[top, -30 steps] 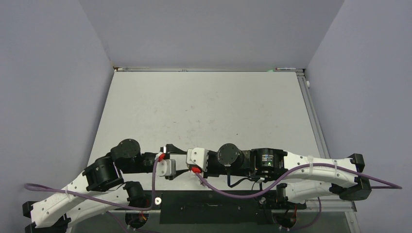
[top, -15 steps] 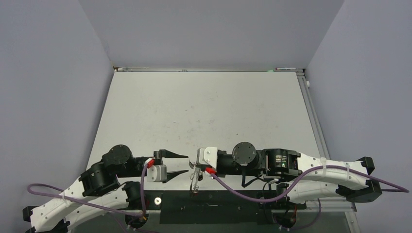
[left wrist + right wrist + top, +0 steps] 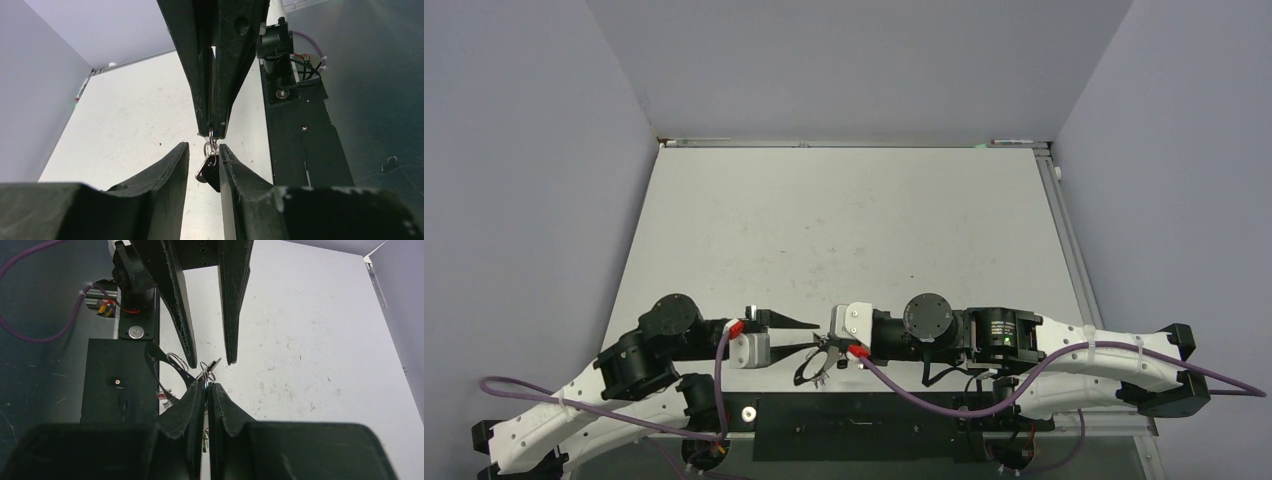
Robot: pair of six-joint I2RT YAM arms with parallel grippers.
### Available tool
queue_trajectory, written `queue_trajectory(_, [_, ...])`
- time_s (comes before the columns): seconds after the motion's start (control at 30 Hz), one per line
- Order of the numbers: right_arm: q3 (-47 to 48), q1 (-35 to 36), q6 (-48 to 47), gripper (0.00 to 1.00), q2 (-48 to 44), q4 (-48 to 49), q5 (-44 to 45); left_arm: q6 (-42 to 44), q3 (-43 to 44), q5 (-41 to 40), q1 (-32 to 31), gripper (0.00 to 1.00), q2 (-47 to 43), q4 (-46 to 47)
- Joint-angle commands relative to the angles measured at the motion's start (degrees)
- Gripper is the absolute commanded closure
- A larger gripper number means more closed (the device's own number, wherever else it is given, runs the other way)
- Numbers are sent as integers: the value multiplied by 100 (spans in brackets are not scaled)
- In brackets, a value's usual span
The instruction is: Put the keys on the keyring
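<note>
My right gripper (image 3: 827, 347) is shut at its tips on the thin grey keyring (image 3: 805, 372), which hangs down to the lower left over the table's near edge. In the right wrist view the gripper (image 3: 206, 385) pinches the ring's edge, and the loop (image 3: 170, 362) curves away to the left. Small silver rings and a dark-headed key (image 3: 210, 169) stick out from the tips. A red key head (image 3: 162, 395) shows below the loop. My left gripper (image 3: 799, 336) is open and faces the right one. Its fingers (image 3: 170, 170) straddle the hanging key without closing on it.
The white table (image 3: 844, 220) stretches away behind both grippers, with grey walls on three sides. A black base plate (image 3: 854, 430) and purple cables (image 3: 904, 395) lie at the near edge under the arms.
The grippers were together one second ago. My left gripper has opened and drawn back left, then eased right around the key. My right gripper has shifted right, and the loop has swung into view.
</note>
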Motion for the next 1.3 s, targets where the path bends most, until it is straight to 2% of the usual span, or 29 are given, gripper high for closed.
queue_trajectory(0.0, [65,-35,92,95,-180,515,12,-86,-20,160,-1,75,144,274])
queue_trajectory(0.17, [79,-30,123,95,-191,528,39,-140,21,170,-1,77,271,223])
queue_trajectory(0.33, [72,-28,135,95,-216,547,90,-184,30,48,-2,85,254,222])
queue_trajectory(0.57, [44,-32,166,95,-330,526,162,-180,46,-90,7,83,211,186])
queue_trajectory(0.77, [27,-33,177,95,-344,523,161,-218,35,-71,23,100,316,301])
queue_trajectory(0.9, [-25,-37,217,95,-334,593,206,-243,31,11,67,100,343,405])
queue_trajectory(1.27, [-887,-36,1020,95,-612,2340,1100,-421,-70,-20,339,100,384,748])
